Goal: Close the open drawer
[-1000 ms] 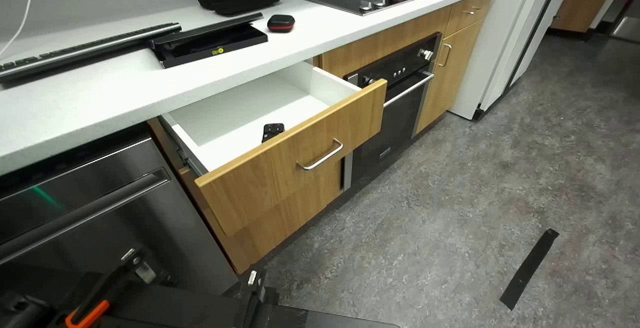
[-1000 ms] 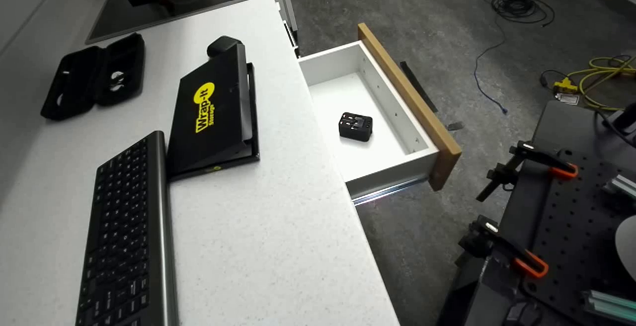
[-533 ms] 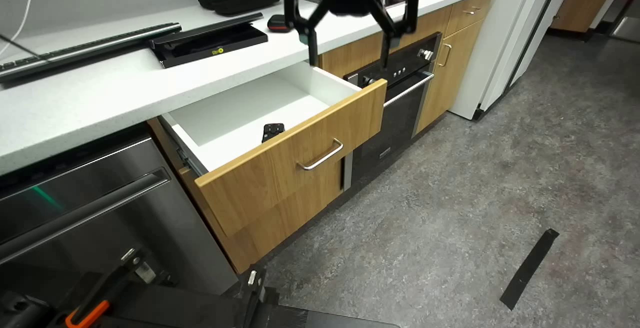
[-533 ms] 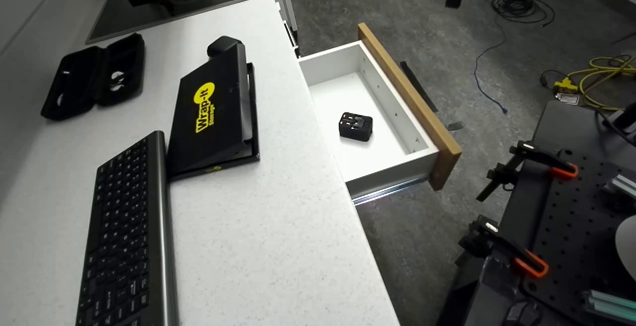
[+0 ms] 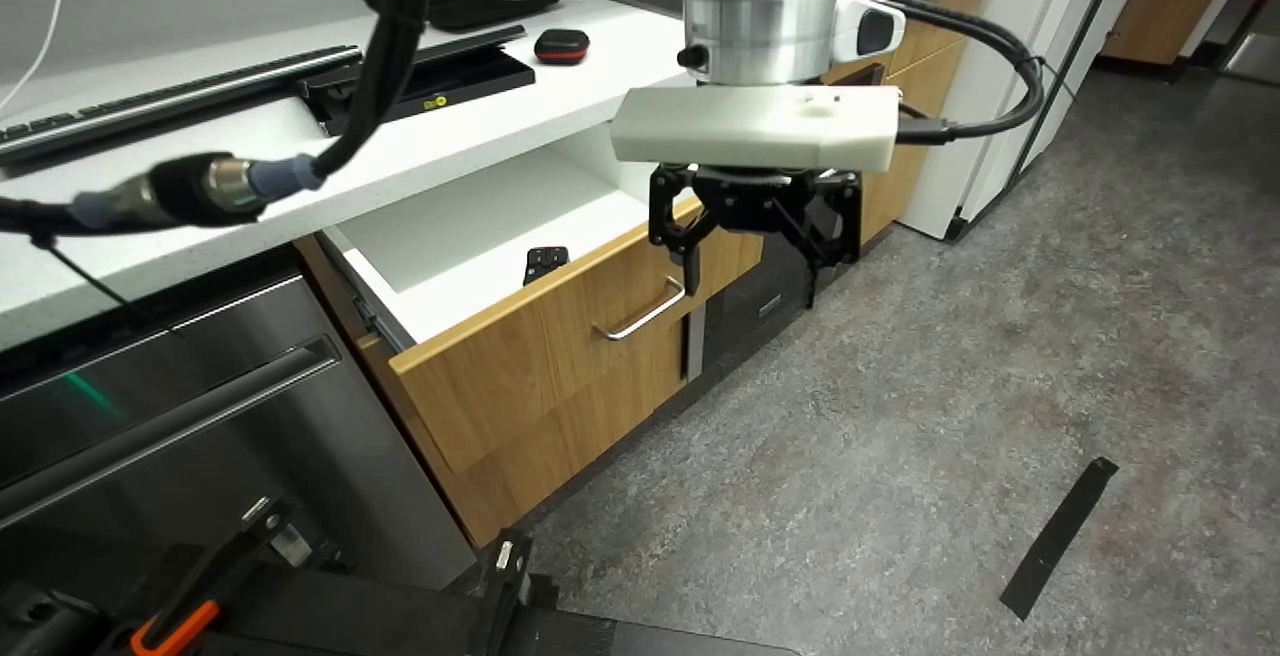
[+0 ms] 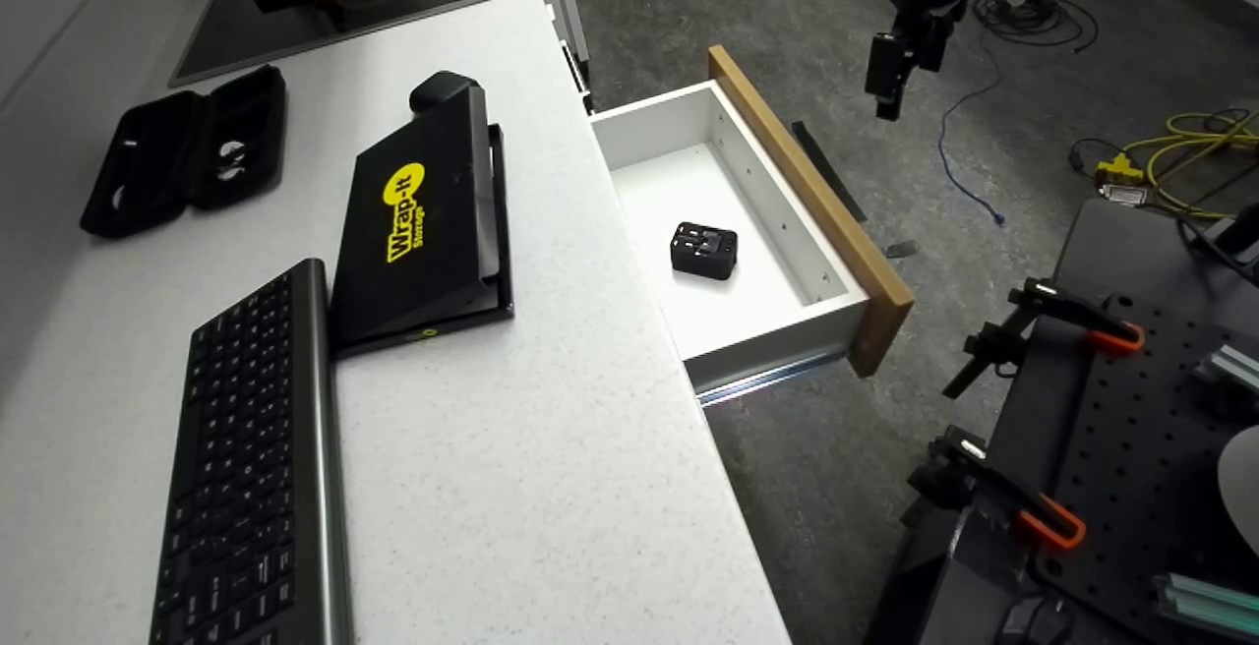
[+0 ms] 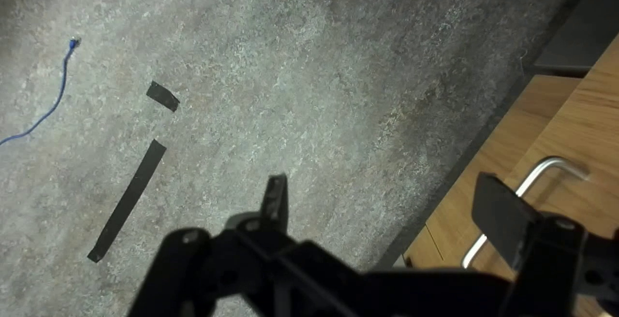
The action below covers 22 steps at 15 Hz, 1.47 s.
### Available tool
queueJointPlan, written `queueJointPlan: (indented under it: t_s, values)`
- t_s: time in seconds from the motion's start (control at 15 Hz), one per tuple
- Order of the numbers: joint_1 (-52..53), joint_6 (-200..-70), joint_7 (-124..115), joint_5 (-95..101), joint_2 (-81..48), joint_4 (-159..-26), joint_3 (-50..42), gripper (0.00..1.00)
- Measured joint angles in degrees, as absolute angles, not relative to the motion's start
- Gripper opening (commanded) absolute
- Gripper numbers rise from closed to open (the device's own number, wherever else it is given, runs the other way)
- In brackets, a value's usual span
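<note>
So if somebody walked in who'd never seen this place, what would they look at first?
Probably the black robot gripper, hanging open above the grey floor, out in front of the wooden-fronted drawer. Next, perhaps, that drawer, standing open under the white counter with a small black block inside. Then the black box on the counter, with bright yellow "Wrap-It Storage" writing.

I've brought my fingers [image 5: 692, 273] lower in both exterior views; in an exterior view the arm [image 5: 765, 36] now shows upper middle, a cable [image 5: 400, 26] upper left.
</note>
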State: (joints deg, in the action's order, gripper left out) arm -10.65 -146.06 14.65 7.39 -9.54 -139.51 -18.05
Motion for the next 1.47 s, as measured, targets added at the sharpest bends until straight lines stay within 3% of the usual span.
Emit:
queueJointPlan:
  t_s: [0.53, 1.47]
  values:
    - [-10.76, -149.0, 10.59, 7.75, -10.22, -139.26, -17.61, 1.0]
    - [-9.9, -155.7, -10.99, 7.88, -35.93, -121.18, -18.21, 1.0]
